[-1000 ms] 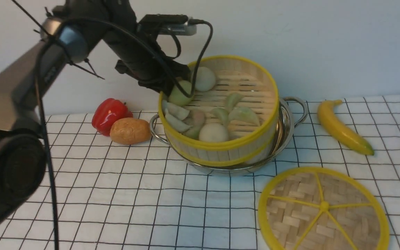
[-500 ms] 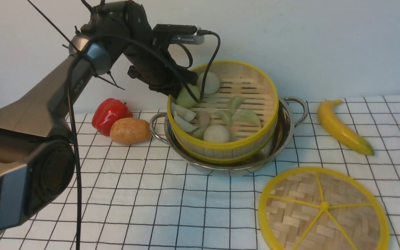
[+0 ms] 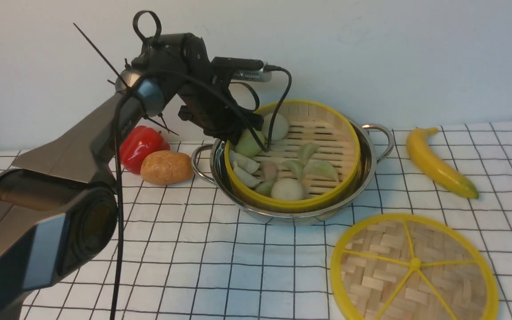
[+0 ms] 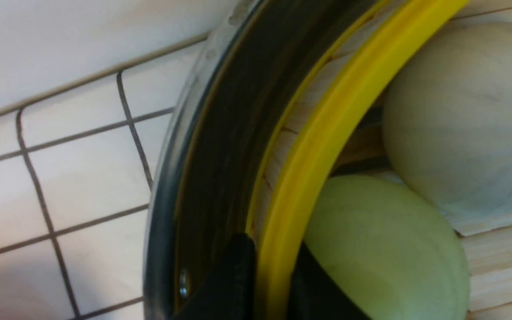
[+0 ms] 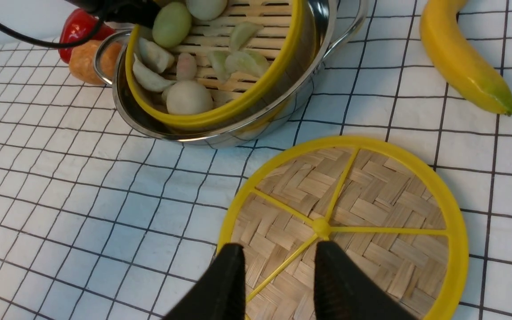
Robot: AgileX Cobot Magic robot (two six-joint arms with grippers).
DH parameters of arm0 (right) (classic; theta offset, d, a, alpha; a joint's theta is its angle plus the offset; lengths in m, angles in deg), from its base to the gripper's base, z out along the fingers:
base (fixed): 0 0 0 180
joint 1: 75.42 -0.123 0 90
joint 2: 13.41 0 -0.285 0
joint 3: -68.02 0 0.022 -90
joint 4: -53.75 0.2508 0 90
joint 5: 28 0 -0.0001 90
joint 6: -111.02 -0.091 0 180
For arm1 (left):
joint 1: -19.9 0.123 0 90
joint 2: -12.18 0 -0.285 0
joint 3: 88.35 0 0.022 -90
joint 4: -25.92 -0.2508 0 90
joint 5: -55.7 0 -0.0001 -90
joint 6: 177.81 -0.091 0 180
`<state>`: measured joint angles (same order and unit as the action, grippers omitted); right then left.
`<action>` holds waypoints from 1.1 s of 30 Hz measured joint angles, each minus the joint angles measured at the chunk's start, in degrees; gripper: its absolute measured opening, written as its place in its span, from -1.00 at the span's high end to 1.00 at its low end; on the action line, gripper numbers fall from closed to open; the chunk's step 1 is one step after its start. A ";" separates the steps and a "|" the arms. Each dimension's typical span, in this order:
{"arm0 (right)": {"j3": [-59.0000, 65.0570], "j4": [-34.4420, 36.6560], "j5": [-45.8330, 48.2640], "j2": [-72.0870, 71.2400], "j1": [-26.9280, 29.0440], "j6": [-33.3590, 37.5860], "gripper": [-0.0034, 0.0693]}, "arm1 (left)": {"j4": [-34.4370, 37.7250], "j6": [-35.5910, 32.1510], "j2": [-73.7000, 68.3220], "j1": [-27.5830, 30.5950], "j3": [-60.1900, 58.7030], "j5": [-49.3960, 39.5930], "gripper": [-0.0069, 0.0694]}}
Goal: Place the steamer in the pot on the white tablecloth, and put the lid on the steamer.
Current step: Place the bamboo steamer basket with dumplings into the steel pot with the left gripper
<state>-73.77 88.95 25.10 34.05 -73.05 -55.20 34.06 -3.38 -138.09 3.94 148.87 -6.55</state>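
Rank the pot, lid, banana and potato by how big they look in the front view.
1. pot, the widest.
2. lid, close behind. It is nearer the camera and cropped at the bottom edge, so its place against the pot is unsure.
3. banana.
4. potato, the smallest.

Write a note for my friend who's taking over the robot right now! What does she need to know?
The left claw is shut on the steamer, pinching its yellow rim.
The right claw is open, holds nothing and points at the lid.
The steamer sits down inside the pot on the white tablecloth. The lid lies flat on the cloth, in front of the pot to the right.
Done: steamer in pot.
Left: let go of the steamer, pick up the lid, set it on the steamer.
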 joint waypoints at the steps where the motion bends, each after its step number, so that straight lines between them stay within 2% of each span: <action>1: 0.00 0.08 0.01 0.00 0.00 0.00 0.25 | 0.00 0.00 -0.06 0.00 0.00 0.11 0.69; 10: 0.00 0.33 -0.12 0.00 0.00 -0.87 0.25 | 0.00 0.00 -0.73 0.00 0.00 1.06 0.69; 14: 0.00 0.33 -0.12 0.00 0.00 -1.03 0.25 | 0.20 0.02 -0.73 0.00 0.00 1.06 0.61; 19: 0.00 0.39 -0.06 0.00 0.00 -1.17 0.25 | 1.06 0.26 -0.49 0.00 0.19 1.89 0.22; 20: 0.00 0.39 -0.06 0.00 0.00 -1.17 0.25 | 1.06 0.26 -0.49 0.00 0.19 1.89 0.21; 22: 0.00 0.39 0.12 0.00 0.00 -1.17 0.25 | 1.27 0.31 -0.49 0.00 0.26 1.42 0.01; 25: 0.00 0.39 0.29 0.00 0.00 -1.23 0.25 | 1.20 0.40 -0.03 0.00 0.26 -0.11 -0.15; 29: 0.00 0.39 0.29 0.04 0.00 -1.34 0.25 | -0.59 0.40 1.22 0.00 0.26 -1.57 -0.23; 33: 0.00 0.57 0.29 2.15 0.00 -1.34 0.25 | -6.74 0.40 4.44 0.00 0.26 -5.75 -0.25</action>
<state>-73.77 89.52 25.39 36.20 -73.05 -56.54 27.32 -2.99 -133.64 3.94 149.13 -12.31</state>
